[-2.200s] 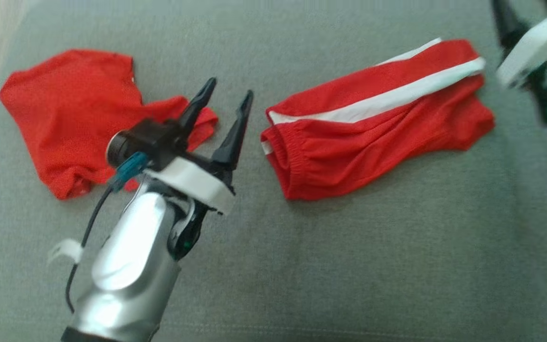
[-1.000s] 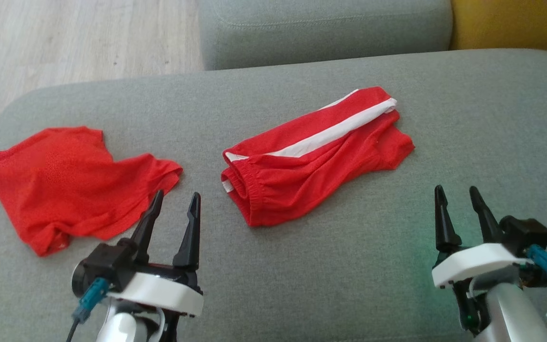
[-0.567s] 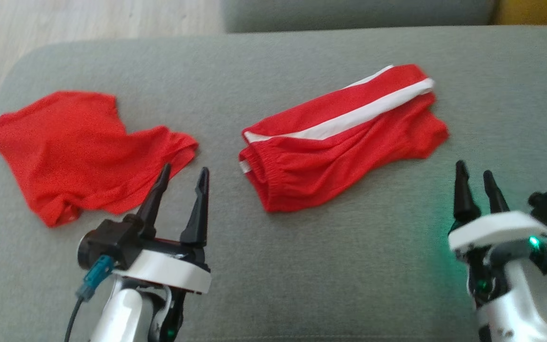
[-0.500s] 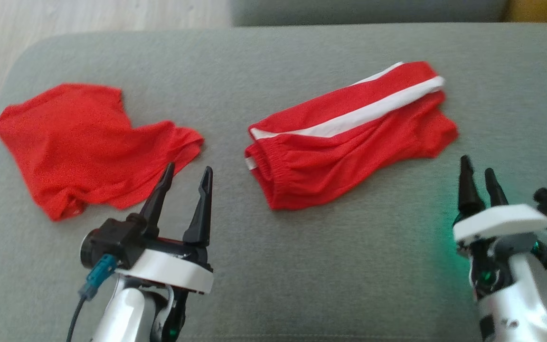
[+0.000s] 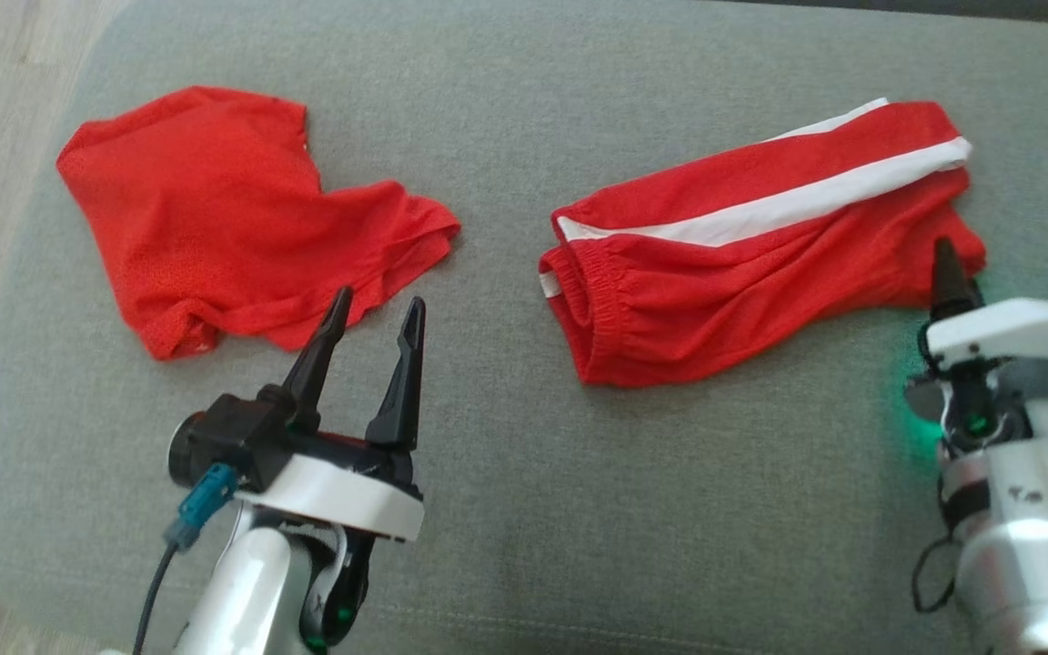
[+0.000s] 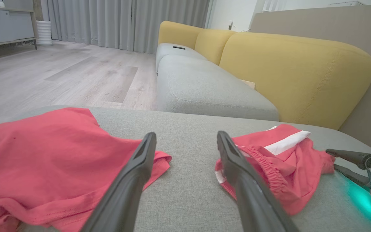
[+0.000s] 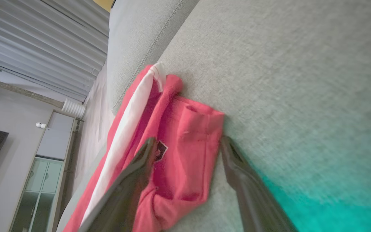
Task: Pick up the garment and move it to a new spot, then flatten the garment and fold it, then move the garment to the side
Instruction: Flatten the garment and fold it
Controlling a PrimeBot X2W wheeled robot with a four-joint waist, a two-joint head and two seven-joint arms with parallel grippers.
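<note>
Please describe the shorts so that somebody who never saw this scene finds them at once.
Look at the grey cushion: two red garments lie on it. The shorts are the one on the robot's right. Unlike the plain shirt on the left, they have a white stripe and a gathered waistband.

Yellow sofa [image 6: 295,74]; grey curtains [image 6: 124,22]; wood floor [image 6: 60,74]

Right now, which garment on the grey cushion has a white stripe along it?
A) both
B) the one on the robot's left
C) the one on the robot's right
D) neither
C: the red shorts on the robot's right carry a white stripe, while the crumpled red garment on its left is plain red.
</note>
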